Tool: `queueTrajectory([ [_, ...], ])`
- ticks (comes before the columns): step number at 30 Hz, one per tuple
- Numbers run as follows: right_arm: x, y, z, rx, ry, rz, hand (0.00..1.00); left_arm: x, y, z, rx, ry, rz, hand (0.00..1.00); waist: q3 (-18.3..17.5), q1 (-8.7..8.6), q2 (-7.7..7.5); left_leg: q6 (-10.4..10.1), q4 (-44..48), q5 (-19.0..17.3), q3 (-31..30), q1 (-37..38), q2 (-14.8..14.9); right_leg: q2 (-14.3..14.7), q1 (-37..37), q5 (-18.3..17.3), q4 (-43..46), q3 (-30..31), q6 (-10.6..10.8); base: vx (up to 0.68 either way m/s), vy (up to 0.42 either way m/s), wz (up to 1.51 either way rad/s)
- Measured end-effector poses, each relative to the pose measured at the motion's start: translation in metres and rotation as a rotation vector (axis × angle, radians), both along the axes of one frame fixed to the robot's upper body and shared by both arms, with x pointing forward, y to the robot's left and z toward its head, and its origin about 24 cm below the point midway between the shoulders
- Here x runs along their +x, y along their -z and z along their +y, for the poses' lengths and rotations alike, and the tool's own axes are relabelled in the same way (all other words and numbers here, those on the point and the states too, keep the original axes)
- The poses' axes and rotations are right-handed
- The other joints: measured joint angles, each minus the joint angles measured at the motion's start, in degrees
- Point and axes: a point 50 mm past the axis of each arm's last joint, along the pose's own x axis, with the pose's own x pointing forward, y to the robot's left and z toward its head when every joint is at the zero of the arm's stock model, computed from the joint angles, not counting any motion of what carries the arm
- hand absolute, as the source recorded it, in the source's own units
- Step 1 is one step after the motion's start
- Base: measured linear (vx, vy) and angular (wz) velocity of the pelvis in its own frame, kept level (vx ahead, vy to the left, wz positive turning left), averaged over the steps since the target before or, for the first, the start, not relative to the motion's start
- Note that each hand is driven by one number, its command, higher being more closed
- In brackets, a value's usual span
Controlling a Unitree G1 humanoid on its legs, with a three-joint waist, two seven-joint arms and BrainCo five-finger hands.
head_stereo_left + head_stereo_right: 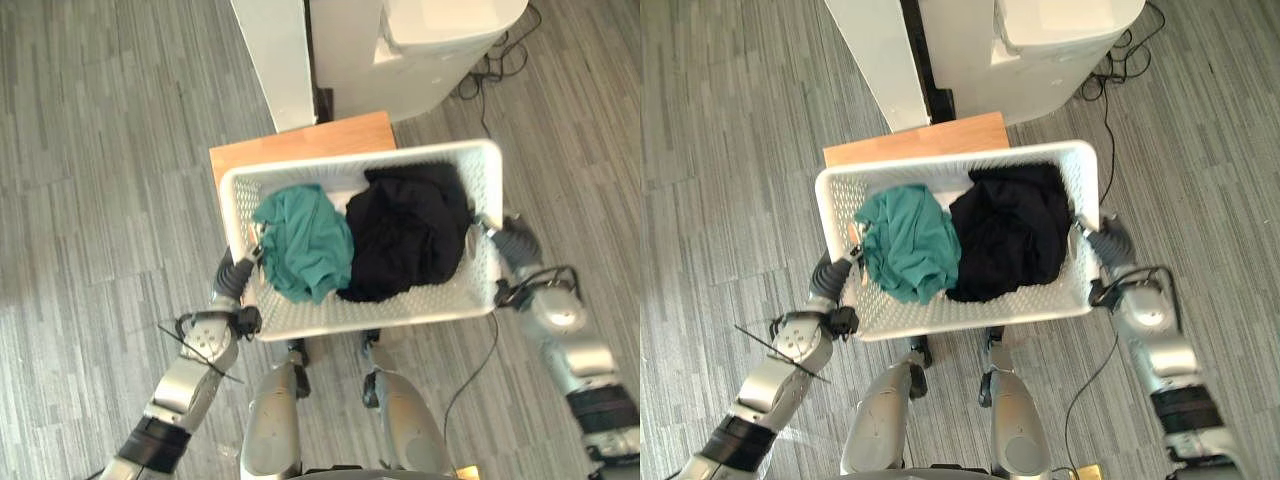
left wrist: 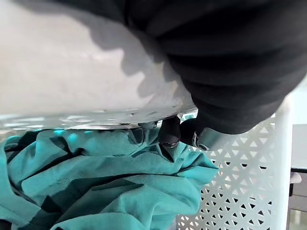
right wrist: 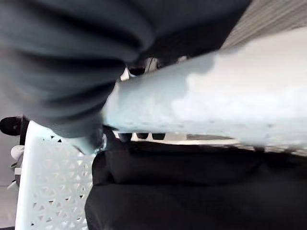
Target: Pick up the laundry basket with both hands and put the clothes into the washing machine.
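At the far left you have grey plank floor. Next comes the robot's left hand, at the left short end of the white laundry basket. In the left wrist view its dark fingertips curl over the rim and down inside, touching cloth, so this hand is gripping the basket's edge.

The basket sits crosswise in front of the robot, between the two hands. Its far side overlaps a wooden table; you cannot tell whether it rests on the table or is lifted clear. Inside, a teal garment lies bunched in the left half, and a black garment fills the right half, the two touching in the middle.

Beyond the table stand a white upright panel and, to its right, the white washing machine.

At the right short end, the right hand hooks its fingers over the rim above the black garment, clasping that edge.
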Motion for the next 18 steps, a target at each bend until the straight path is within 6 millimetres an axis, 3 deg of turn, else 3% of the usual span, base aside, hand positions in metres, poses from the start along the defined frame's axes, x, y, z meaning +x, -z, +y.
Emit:
queueTrajectory([
  [3,-0.026,0.038,0.008,0.119,0.055,0.098,1.00,-0.019,0.021,0.003,-0.006,-0.003,0.096,1.00,-2.5,-0.25,1.38,0.7,0.4,-1.7,0.8,3.1,-0.3,-0.1,2.4,-1.5,1.1,0.8,0.6,0.08,0.036,-0.09],
  [6,-0.041,0.055,0.011,0.179,0.084,0.147,1.00,-0.027,0.029,0.008,0.022,-0.004,0.138,1.00,-4.0,-0.30,1.26,0.7,2.9,-4.0,2.0,4.8,0.4,0.2,3.3,-3.2,3.4,2.2,0.9,0.06,0.036,-0.31],
  [7,-0.044,0.059,0.014,0.199,0.083,0.158,1.00,-0.031,0.033,0.011,0.015,-0.024,0.152,1.00,-4.5,-0.40,1.29,0.6,6.8,-6.7,2.5,4.9,1.7,0.9,3.2,-4.5,5.8,3.7,0.9,0.03,0.031,-0.86],
  [9,-0.044,0.061,0.020,0.207,0.075,0.159,1.00,-0.039,0.038,0.016,0.011,-0.063,0.165,1.00,-4.5,0.38,1.19,0.0,14.3,-11.8,-3.3,5.6,2.7,2.9,3.0,-6.4,9.6,8.5,1.0,0.00,0.064,-1.38],
  [10,-0.045,0.062,0.023,0.221,0.071,0.157,1.00,-0.043,0.042,0.017,0.004,-0.080,0.177,1.00,-5.2,0.63,1.48,-1.0,17.1,-14.9,-9.8,6.6,2.3,4.3,3.0,-7.1,10.9,11.8,1.1,-0.02,0.139,-1.64],
  [11,-0.052,0.064,0.018,0.211,0.085,0.168,1.00,-0.046,0.045,0.013,0.007,-0.075,0.184,1.00,-7.4,0.09,2.09,-1.8,17.2,-18.2,-13.5,7.4,1.9,5.4,2.5,-7.3,11.0,14.3,1.8,-0.01,0.166,-1.45],
  [12,-0.055,0.065,0.016,0.215,0.100,0.170,1.00,-0.046,0.045,0.011,0.005,-0.067,0.184,1.00,-8.3,-0.42,1.81,-1.3,17.5,-18.6,-12.5,7.4,1.7,5.4,2.1,-7.0,10.9,15.8,2.2,0.00,0.243,-1.20],
  [13,-0.063,0.064,0.012,0.214,0.133,0.160,1.00,-0.047,0.046,0.009,0.006,-0.049,0.184,1.00,-9.6,-2.28,0.90,-0.3,17.2,-19.1,-9.5,8.3,0.6,4.8,1.8,-5.5,9.9,19.2,3.4,-0.01,0.280,-1.02],
  [16,-0.068,0.059,0.010,0.203,0.155,0.134,1.00,-0.045,0.045,0.005,0.004,-0.032,0.167,1.00,-10.3,-3.49,-0.20,1.7,18.0,-20.3,-2.4,8.5,-0.6,4.3,0.6,-1.1,6.7,25.8,5.8,-0.05,0.206,-1.21],
  [17,-0.072,0.057,0.008,0.211,0.177,0.126,1.00,-0.041,0.043,0.002,0.005,-0.019,0.157,1.00,-10.3,-3.80,-0.26,3.0,19.2,-20.8,0.5,8.1,-0.9,3.8,-0.5,2.1,5.2,27.1,5.6,-0.15,0.265,-1.75],
  [18,-0.074,0.058,0.007,0.222,0.195,0.128,1.00,-0.036,0.043,0.002,0.018,-0.012,0.152,1.00,-10.2,-3.82,-0.05,4.3,18.5,-20.6,3.7,8.2,-0.2,4.4,-0.9,7.6,2.0,24.7,2.7,-0.15,0.186,-1.58],
])
